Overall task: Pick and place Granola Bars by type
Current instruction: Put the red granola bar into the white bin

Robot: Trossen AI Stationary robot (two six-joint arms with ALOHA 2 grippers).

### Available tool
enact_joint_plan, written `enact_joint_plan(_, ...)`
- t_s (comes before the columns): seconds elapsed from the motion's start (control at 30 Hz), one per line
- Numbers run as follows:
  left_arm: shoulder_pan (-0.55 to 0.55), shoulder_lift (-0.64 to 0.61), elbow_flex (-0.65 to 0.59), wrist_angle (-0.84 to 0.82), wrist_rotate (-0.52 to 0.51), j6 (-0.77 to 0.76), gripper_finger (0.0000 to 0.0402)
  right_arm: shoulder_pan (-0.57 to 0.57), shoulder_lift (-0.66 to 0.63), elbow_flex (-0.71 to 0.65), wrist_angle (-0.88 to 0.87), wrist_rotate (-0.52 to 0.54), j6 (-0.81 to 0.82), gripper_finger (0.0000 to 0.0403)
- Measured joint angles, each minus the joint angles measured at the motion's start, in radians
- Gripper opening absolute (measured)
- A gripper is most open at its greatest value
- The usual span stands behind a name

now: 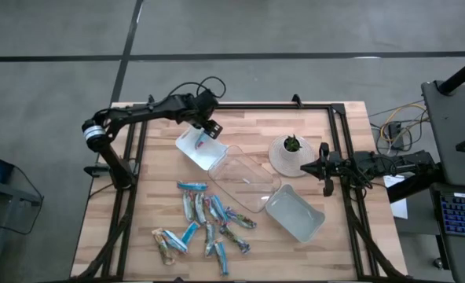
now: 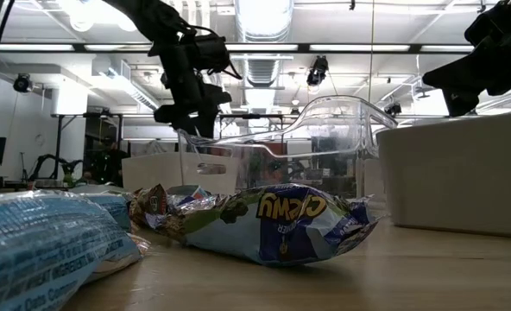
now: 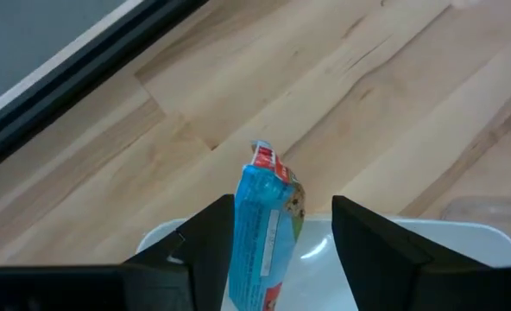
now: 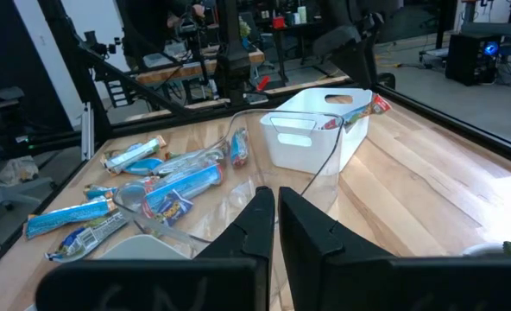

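Note:
A bright blue granola bar [image 3: 266, 226] with a red end leans in a white tray [image 1: 195, 147] at the table's far left, its red end over the tray's rim [image 4: 359, 109]. My left gripper [image 3: 281, 250] hangs open over that tray [image 3: 385, 238], with the bar between its fingers. Several more bars [image 1: 205, 224], blue and greenish-tan, lie in a heap on the near part of the table [image 4: 165, 186]. My right gripper [image 1: 325, 169] waits shut at the table's right edge [image 4: 277, 207]. My left gripper has the blue bar standing between its open fingers, close beside one finger [image 3: 211, 246] and apart from the other. Whether that finger touches the bar, I cannot tell.
A clear tray [image 1: 240, 179] lies tilted in the middle of the table, and a pale tray [image 1: 295, 214] sits right of it. A small plant in a white pot [image 1: 291, 153] stands near my right gripper. Black frame rails [image 1: 134, 157] run along the table's edges.

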State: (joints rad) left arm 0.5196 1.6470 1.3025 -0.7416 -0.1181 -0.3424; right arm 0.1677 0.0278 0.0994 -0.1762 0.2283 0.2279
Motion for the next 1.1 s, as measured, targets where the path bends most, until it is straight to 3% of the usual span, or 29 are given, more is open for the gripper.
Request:
enact_joint_plan(0.27,0.008,0.0,0.0,-0.003,0.048,-0.021,0.0177,0.0,0.0,0.0,0.0,0.0,0.0,0.0013)
enact_joint_plan(0.57,0.014,0.0,-0.017,0.009,0.048,0.054,0.0177,0.0,0.0,0.0,0.0,0.0,0.0,0.0013)
enact_joint_plan(1.1,0.02,0.001,-0.082,0.11,0.047,0.053,0.0177,0.0,0.0,0.0,0.0,0.0,0.0,0.0013)
